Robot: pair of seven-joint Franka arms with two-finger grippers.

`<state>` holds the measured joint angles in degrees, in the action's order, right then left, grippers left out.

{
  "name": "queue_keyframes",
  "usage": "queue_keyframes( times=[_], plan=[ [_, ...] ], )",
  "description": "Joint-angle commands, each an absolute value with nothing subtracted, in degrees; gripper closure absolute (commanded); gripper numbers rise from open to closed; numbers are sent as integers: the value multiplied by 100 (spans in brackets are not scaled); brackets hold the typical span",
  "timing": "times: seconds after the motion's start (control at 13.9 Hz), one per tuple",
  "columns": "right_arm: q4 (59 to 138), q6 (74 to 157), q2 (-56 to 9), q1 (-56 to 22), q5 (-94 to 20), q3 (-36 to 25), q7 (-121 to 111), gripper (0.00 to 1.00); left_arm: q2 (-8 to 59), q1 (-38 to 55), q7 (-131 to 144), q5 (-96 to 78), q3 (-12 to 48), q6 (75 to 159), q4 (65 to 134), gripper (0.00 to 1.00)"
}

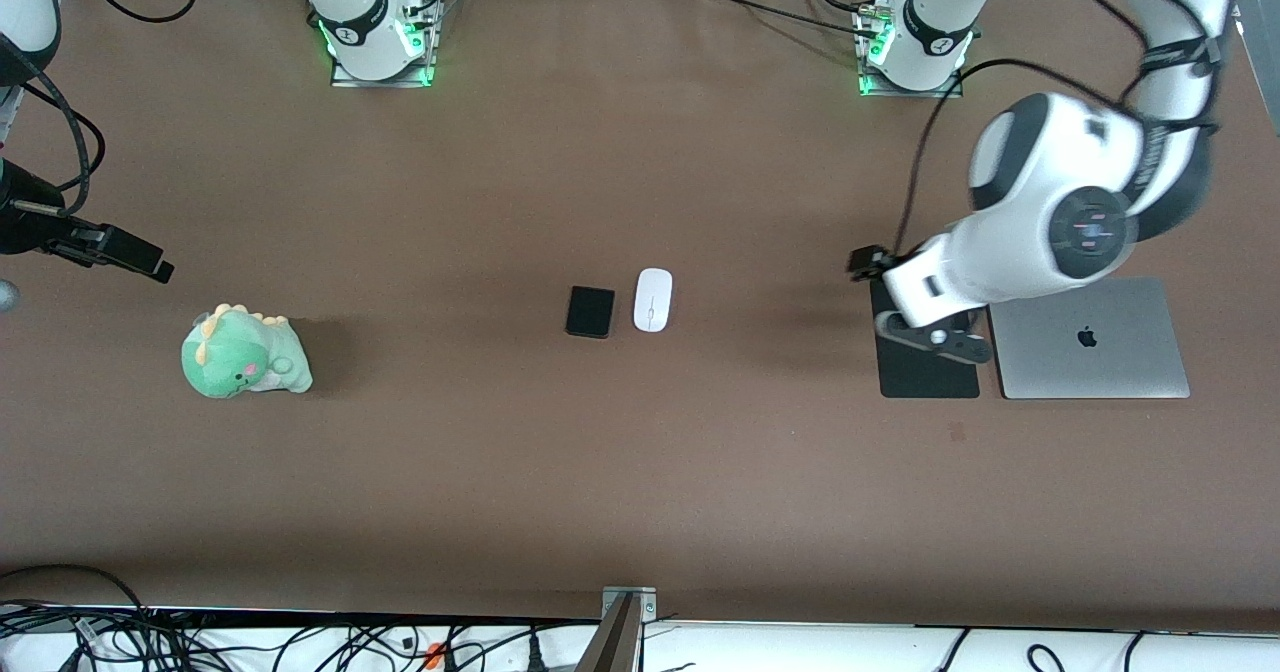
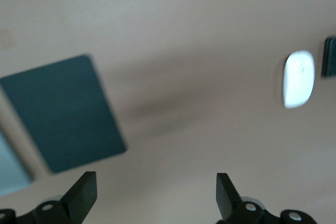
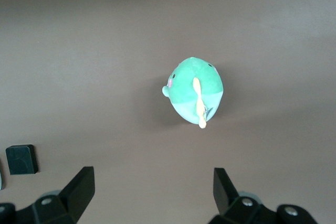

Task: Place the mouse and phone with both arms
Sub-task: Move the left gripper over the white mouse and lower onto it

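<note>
The mouse (image 1: 653, 299) and phone (image 1: 590, 311) lie side by side, just apart, mid-tabletop (image 1: 640, 472), the mouse toward the left arm's end and the phone toward the right arm's. Neither is held, so the step in hand looks like the reach.

To do it well, each arm should take the thing on its own side: the left claw (image 2: 156, 190) the mouse, the right claw (image 3: 154, 187) the phone. With so little room between the two, the inner fingers could knock the neighbour, so staggering the descents or gripping each across its short width from straight above seems wise. The mouse is glossy and domed, so a centred, low pinch should keep it from squirting out; the flat phone needs fingers right down at the tabletop.

The left arm is bent low, its claw spread wide over the black pad (image 1: 925, 367) beside the laptop (image 1: 1090, 337), its camera looking toward the mouse. That view is smeared, so the arm may be moving. The right claw, also spread wide, hangs over the tabletop near the plush dinosaur (image 1: 245, 352), well apart from the phone.
</note>
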<state>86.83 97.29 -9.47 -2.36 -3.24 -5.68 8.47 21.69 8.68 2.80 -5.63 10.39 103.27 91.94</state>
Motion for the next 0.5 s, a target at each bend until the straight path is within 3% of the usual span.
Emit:
queue_keyframes(
  times=[0.0, 0.43],
  plan=[
    [8754, 9686, -844, -229, -237, -519, 923, 0, 2574, 1439, 1060, -589, 984, 10992, 9044, 0],
    [8763, 9686, -861, -290, -211, -519, 923, 0, 3497, 2714, 3117, -423, 940, 12926, 9018, 0]
  ],
)
